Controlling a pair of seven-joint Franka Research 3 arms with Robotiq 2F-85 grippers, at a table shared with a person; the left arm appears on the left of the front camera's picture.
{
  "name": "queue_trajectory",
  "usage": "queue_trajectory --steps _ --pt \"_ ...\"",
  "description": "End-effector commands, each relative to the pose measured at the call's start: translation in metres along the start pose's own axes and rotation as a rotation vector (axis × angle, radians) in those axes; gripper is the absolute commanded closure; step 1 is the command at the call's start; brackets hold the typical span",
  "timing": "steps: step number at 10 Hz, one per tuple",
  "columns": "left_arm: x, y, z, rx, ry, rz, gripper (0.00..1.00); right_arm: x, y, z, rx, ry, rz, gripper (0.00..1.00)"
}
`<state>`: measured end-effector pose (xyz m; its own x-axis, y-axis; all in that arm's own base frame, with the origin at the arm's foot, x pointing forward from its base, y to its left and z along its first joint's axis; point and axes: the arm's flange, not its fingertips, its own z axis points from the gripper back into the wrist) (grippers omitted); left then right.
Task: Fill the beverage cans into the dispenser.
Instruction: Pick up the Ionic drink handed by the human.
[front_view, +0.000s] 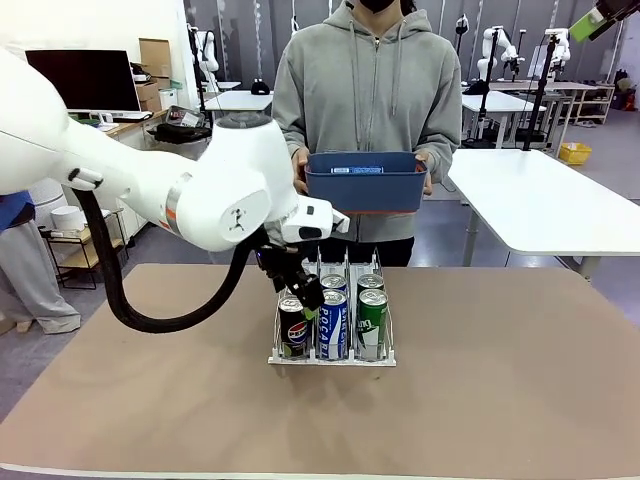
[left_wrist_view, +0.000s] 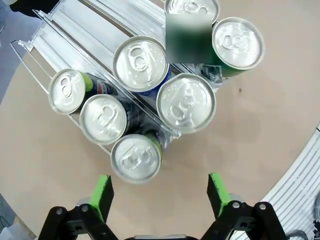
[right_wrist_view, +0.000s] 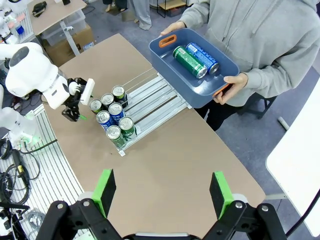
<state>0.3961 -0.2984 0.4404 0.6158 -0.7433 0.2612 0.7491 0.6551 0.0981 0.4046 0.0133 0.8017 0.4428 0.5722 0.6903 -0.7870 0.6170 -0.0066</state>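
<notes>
While at dispenser's (left_wrist_view: 75, 35) edge, left end effector (left_wrist_view: 159, 186) agape.

Seven cans (left_wrist_view: 186, 102) stand upright at the front of the clear three-lane dispenser (right_wrist_view: 155, 97) (silver tops up); a green can (right_wrist_view: 189, 61) and a blue can (right_wrist_view: 202, 56) lie in the blue bin (right_wrist_view: 167, 67).

surface: brown table (front_view: 520, 400) | directly on it: dispenser (front_view: 332, 361) | position: middle, near far edge
</notes>
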Motion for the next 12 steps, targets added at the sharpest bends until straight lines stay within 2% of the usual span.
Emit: queue_trajectory --steps 1,2,4,5,6,7,8,11,12 --pt "-0.027 0.026 0.064 -0.13 -0.038 -0.021 0.0 -0.001 0.001 0.0 0.002 0.001 -0.005 0.0" --pt "-0.036 0.041 0.09 -0.146 -0.081 -0.033 0.0 -0.001 0.001 0.0 0.002 0.001 -0.005 0.0" --pt "-0.054 0.085 0.152 -0.165 -0.133 -0.141 0.0 -0.001 0.001 0.0 0.002 0.001 -0.005 0.0" --pt "-0.064 0.087 0.18 -0.15 -0.17 -0.151 0.0 -0.001 0.001 0.0 0.002 0.001 -0.005 0.0" --pt "-0.072 0.1 0.21 -0.114 -0.186 -0.221 0.0 -0.001 0.001 0.0 0.002 0.001 -0.005 0.0" --pt "-0.077 0.119 0.241 -0.067 -0.246 -0.258 0.0 -0.001 0.001 0.0 0.002 0.001 -0.005 0.0" --pt "-0.08 0.127 0.265 -0.073 -0.34 -0.272 0.0 -0.001 0.001 0.0 0.002 0.001 -0.005 0.0" --pt "-0.095 0.137 0.31 -0.04 -0.45 -0.224 0.0 -0.001 0.001 0.0 0.002 0.001 -0.005 0.0" --pt "-0.095 0.133 0.302 -0.038 -0.465 -0.201 0.0 -0.001 0.001 0.0 0.002 0.001 -0.005 0.0"
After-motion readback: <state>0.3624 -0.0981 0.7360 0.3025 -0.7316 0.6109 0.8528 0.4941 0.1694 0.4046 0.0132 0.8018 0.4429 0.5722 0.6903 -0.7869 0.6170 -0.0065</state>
